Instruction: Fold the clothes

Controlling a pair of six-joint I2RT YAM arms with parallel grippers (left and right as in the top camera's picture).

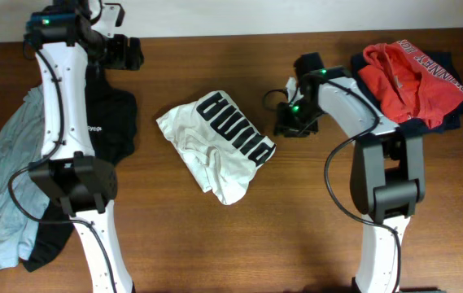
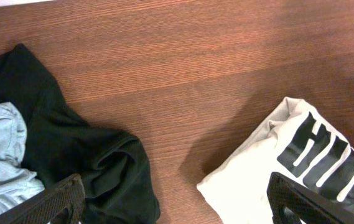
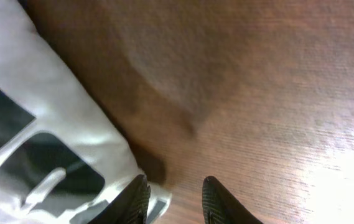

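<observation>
Far left on the brown wooden bench [image 1: 239, 244] we list a crumpled pale grey-blue shirt [image 1: 3, 187], touching a black shirt with a small white logo [image 1: 117, 122]. The left pincer [image 2: 173, 202] hangs above bare wood, its fingers wide apart and empty. At the centre lies a white T-shirt with black block print [image 1: 215, 146], folded into a bundle. Just beside its right edge is the right pincer [image 3: 175, 198], narrowly apart with nothing between. At far right, a red garment with white lettering [image 1: 410, 77] rests on dark navy cloth [image 1: 451, 114].
</observation>
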